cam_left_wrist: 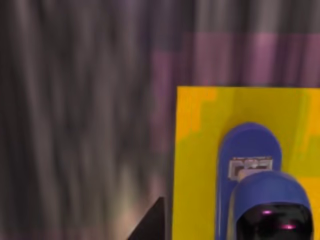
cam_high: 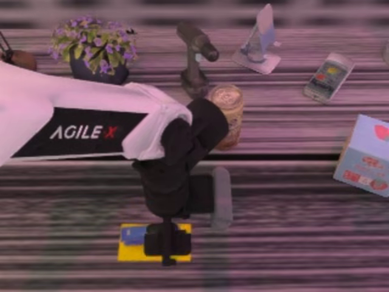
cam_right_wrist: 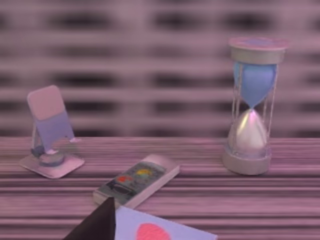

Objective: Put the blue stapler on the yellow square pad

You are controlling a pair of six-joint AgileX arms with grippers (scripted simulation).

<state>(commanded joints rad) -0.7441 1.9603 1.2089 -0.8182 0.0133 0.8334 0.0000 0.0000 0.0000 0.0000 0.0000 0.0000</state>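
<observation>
- The left gripper [cam_high: 167,243] hangs over the flat golden-yellow square pad [cam_high: 127,250] near the table's front edge; whether its fingers grip or stand apart cannot be told
- The small bright-blue stapler [cam_left_wrist: 248,150] (black end nearest the wrist camera) lies on that pad
- The right arm is outside the top view

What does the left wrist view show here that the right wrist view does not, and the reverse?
Only the left wrist view shows the blue stapler lying on the yellow square pad, seen close over the striped table.

Only the right wrist view shows an hourglass, a phone stand, a remote-like device and the edge of a pale-blue carton box.

Both share the striped table surface and a dark gripper finger at the frame's edge.
</observation>
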